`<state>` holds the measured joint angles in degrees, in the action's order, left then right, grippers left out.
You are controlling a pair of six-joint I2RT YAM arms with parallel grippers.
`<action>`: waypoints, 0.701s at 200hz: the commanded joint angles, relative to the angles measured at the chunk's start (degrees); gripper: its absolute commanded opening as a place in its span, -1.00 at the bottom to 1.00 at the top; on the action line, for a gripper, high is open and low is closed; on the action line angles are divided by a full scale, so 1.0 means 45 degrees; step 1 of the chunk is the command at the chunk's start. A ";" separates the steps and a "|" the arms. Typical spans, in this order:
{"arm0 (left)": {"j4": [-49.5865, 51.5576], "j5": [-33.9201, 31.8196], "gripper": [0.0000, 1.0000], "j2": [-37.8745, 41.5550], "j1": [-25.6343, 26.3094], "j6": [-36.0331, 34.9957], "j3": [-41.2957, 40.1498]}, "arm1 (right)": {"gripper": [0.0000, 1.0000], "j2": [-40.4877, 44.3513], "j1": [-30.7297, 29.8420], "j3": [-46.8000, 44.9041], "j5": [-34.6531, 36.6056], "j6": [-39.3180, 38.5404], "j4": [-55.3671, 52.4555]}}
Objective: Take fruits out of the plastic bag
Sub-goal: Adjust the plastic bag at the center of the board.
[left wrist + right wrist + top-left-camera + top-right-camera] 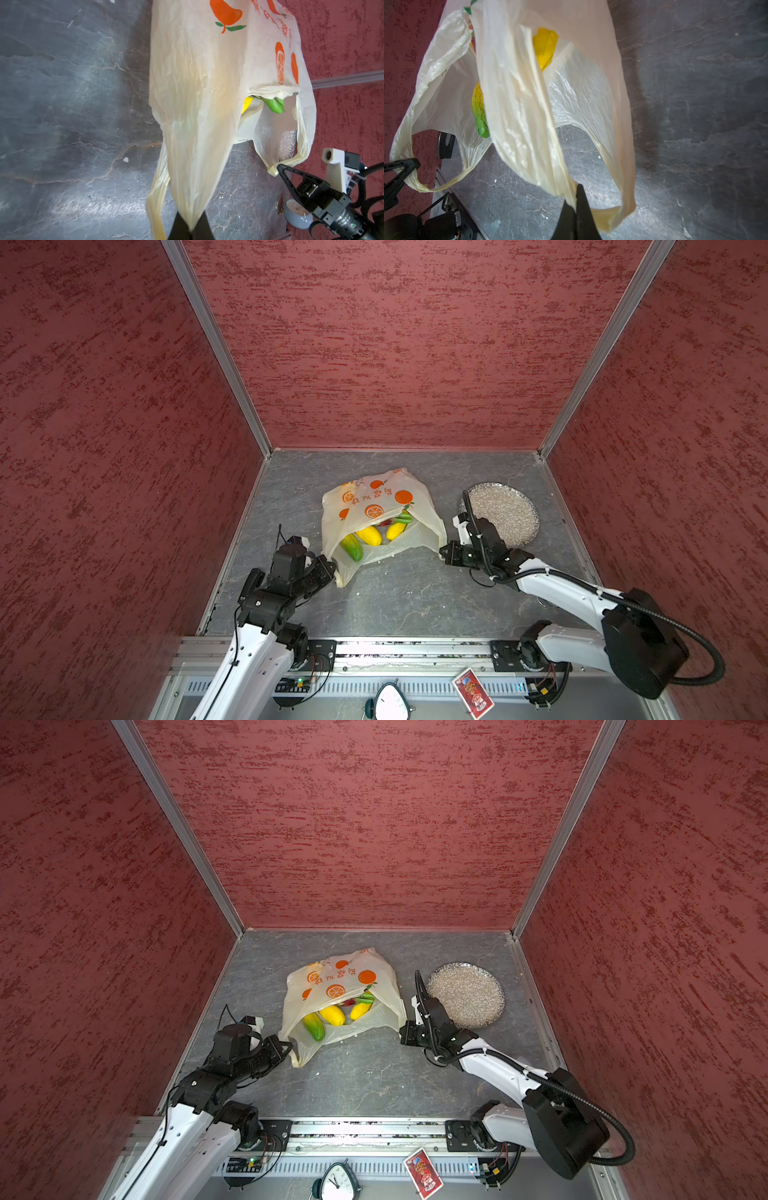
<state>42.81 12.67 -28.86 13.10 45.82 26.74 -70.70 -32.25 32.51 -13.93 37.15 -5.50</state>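
Observation:
The pale-yellow plastic bag (pixel 374 506) (pixel 332 979) printed with oranges lies mid-table, its mouth held wide toward me. Inside show fruits: a green-yellow mango (pixel 352 547) (pixel 479 110), two yellow mangoes (pixel 369 535) (pixel 395 530), a red bit (pixel 385 523) and green dragon-fruit tips (pixel 404 516) (pixel 273 105). My left gripper (pixel 332 568) (pixel 190 226) is shut on the bag's near left rim by its handle. My right gripper (pixel 441 549) (pixel 575 205) is shut on the near right rim. Other fruits are hidden by the bag's film.
A round speckled grey plate (pixel 505 510) (pixel 467 992) sits right of the bag, just behind my right arm. Red walls close in the left, back and right of the grey table (pixel 407 597). A small clock (pixel 390 701) and a red card (pixel 473 693) lie below the front rail.

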 commanded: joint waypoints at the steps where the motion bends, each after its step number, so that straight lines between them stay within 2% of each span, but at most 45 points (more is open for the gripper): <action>1: 0.1168 -0.1029 -1.00 0.0405 -0.0099 0.0667 0.0521 | -1.00 0.0085 0.0192 -0.0096 0.0267 0.0242 0.0099; 93: 0.3085 -0.3634 -1.00 0.1926 -0.0119 0.2293 0.1009 | -1.00 -0.0185 0.0428 -0.0115 -0.0009 0.0295 0.0182; 128: 0.2810 -0.3545 -1.00 0.2879 -0.0138 0.2255 0.0963 | -1.00 -0.0142 0.0487 -0.0193 -0.0019 0.0338 0.0226; 140: 0.2063 -0.2789 -0.61 0.2939 -0.0138 0.1525 0.0846 | -1.00 -0.0133 0.0506 -0.0194 -0.0063 0.0323 0.0255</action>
<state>54.98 -1.63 -16.84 12.84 55.64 30.02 -71.37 -30.74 32.40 -13.93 37.80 -5.43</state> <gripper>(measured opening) 0.079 0.041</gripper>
